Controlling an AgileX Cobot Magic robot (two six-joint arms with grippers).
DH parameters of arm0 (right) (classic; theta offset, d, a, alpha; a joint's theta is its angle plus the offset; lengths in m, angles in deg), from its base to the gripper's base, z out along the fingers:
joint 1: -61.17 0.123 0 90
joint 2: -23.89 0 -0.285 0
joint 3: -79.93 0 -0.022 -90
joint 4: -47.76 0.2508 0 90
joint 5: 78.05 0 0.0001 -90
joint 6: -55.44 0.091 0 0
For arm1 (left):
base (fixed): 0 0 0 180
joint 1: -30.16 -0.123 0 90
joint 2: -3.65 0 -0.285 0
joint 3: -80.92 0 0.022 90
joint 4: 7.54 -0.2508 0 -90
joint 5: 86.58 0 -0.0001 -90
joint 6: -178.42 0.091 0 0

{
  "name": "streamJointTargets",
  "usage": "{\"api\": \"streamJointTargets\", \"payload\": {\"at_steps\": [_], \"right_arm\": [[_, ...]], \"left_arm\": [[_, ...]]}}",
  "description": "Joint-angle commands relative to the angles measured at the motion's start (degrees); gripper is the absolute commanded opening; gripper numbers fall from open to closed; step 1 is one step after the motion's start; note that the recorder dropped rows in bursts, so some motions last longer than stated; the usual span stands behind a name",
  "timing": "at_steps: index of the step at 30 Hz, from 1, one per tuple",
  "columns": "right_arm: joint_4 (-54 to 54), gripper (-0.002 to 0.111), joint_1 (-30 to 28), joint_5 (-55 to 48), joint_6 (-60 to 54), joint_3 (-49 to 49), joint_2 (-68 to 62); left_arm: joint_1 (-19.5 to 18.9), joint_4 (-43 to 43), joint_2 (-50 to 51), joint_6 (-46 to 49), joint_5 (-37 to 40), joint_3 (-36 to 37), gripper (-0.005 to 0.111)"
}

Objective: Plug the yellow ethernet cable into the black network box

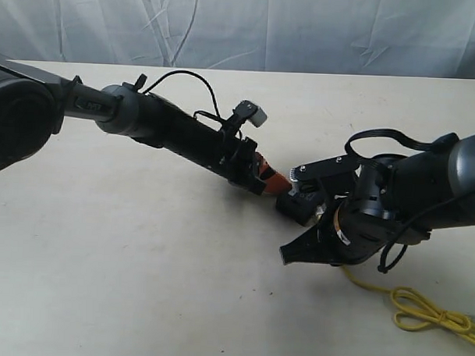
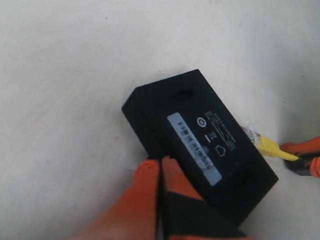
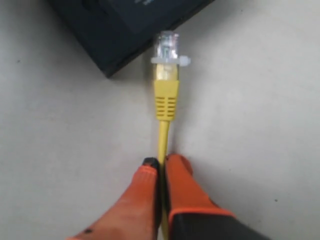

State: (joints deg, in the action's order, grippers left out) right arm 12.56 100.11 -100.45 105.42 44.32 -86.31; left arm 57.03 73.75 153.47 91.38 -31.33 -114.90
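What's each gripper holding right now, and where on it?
Right gripper pinches the yellow ethernet cable just behind the plug's boot. Left gripper is shut, tips against the edge of the black network box, clamping nothing.

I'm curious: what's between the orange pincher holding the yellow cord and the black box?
Only yellow ethernet cable ending in its clear plug; right wrist view.

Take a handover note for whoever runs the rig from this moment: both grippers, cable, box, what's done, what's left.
Left gripper: shut, tips against the edge of the box.
Right gripper: shut on the cable just behind its plug.
Box lies flat, label up; plug sits at the box's side, not seated.
Done: cable grasped, plug at the box.
Left: line the plug up and push it in.
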Motion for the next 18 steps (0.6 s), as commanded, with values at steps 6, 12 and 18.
{"api": "streamJointTargets", "payload": {"at_steps": [6, 12, 18], "right_arm": [[-0.69, -0.001, -0.31, 1.32, -2.02, -0.17, -1.76], [-0.69, -0.001, 0.17, 1.54, -4.49, -0.17, -0.08], [-0.39, -0.001, 0.53, -0.80, -4.62, -0.17, 1.06]], "left_arm": [[-0.01, -0.32, 0.09, 0.03, 0.49, -0.12, 0.000], [-0.42, -0.53, 0.09, 0.03, -0.91, -0.12, 0.000], [-3.08, -0.53, 0.09, 0.03, -2.49, -0.12, 0.000]]}}
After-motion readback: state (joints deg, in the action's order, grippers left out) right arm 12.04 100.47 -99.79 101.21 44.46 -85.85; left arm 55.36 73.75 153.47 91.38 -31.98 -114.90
